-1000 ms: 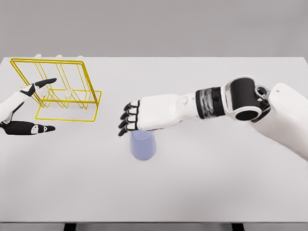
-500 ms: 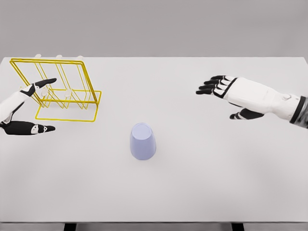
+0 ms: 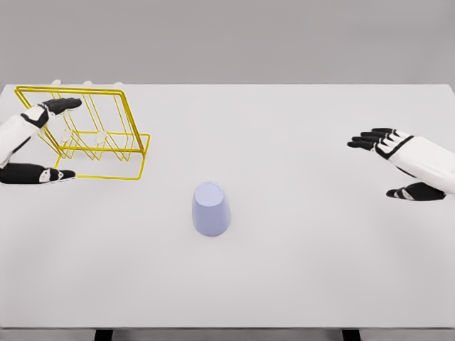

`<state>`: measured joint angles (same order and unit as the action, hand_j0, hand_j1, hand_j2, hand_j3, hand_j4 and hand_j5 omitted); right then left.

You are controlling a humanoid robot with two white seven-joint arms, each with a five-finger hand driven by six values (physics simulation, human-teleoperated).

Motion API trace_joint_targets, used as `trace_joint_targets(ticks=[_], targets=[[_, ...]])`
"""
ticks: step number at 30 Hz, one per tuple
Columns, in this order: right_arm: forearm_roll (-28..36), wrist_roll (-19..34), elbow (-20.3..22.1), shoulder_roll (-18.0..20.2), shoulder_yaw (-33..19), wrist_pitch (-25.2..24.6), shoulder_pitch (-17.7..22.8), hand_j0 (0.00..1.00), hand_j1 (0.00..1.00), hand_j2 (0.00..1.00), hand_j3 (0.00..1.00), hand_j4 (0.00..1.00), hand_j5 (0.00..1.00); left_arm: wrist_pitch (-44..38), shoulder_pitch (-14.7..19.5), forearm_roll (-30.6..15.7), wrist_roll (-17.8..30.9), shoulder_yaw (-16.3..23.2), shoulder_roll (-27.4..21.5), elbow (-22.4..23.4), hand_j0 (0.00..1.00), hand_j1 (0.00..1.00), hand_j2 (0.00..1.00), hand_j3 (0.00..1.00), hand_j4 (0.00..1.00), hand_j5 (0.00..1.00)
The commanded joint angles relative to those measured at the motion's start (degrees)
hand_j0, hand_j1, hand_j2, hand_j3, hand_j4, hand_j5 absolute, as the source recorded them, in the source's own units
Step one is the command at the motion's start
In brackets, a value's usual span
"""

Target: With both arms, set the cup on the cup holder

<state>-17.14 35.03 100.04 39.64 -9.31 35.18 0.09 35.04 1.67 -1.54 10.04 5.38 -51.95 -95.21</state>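
Right robot hand [image 3: 405, 165] withdrawn, well apart from cup [image 3: 211, 209].

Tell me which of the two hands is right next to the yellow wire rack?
The left hand, at the picture's left edge beside the yellow rack. The right hand hovers far across the table.

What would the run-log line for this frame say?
cup: upside down mid-table, untouched | cup holder: far left, no cup on it | left hand: open beside cup holder | right hand: open, far right
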Motion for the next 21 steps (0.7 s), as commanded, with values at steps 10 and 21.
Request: trace_joint_targets(ticks=[10,21], targets=[[0.4,0.0,0.1,-2.0,-1.8,-0.2,0.9,1.0,1.0,1.0,1.0,1.0,1.0,0.0,4.1,11.0,0.2,0.2,-0.7,-3.1,1.0,1.0,1.0,1.0,1.0,1.0],[0.2,0.0,0.2,-2.4,-3.0,-0.2,1.1,1.0,1.0,1.0,1.0,1.0,1.0,0.0,19.4,10.3,18.6,17.1,0.1,-4.1,1.0,1.0,1.0,1.0,1.0,1.0]])
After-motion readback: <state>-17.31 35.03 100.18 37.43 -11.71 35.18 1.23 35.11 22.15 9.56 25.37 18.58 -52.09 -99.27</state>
